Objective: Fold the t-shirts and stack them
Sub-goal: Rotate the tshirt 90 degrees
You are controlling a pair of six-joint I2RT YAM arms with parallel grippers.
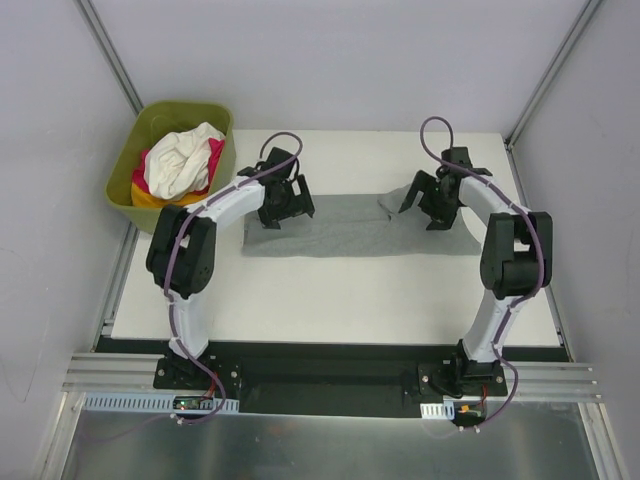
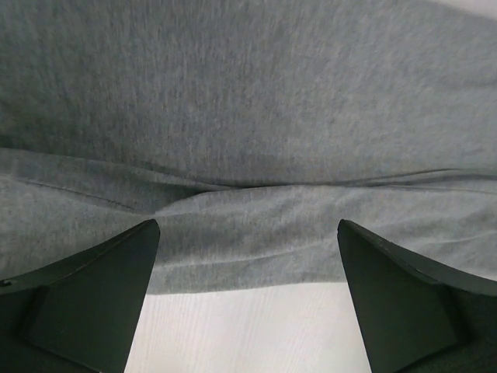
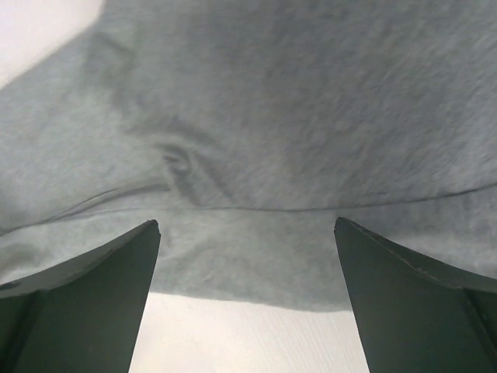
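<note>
White tabletop (image 1: 330, 300) is carrying the grey t-shirt (image 1: 350, 235), which is lying as a long band running left to right. Its ends are sitting right under the left gripper (image 1: 284, 203) and right gripper (image 1: 432, 205), each equally near, both hanging spread wide and holding nothing. No label or writing is showing anywhere.
</note>
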